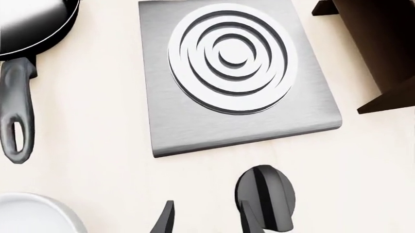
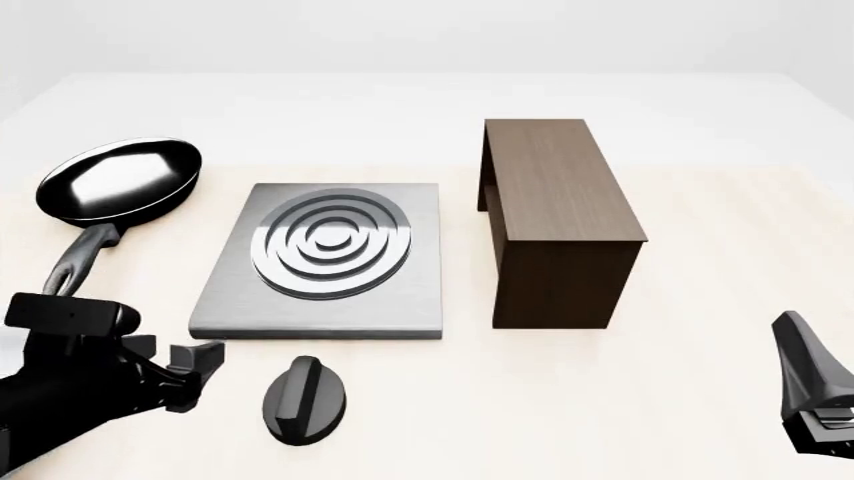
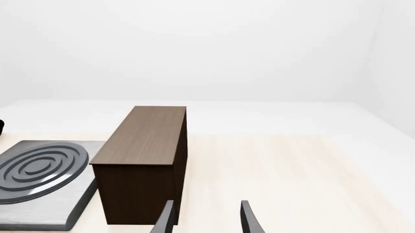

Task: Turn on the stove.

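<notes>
Brushed-grey stove [image 2: 214,300], ridged black knob [image 2: 304,400]

Both arms are showing matte black, blocky housings; left gripper [image 2: 200,362] and right gripper [image 3: 206,217] are showing tapered dark fingers.

Light was bright, even and diffuse, seemingly from overhead, washing the pale table [image 2: 641,400] nearly white toward its far edge. Shadows were faint (only thin dark rims under the stove [image 2: 320,325] and the wooden stand [image 2: 561,225]). A white glare patch sat in the frying pan [image 2: 120,180]. All three renders were sharp, without blur or edge distortion.
</notes>
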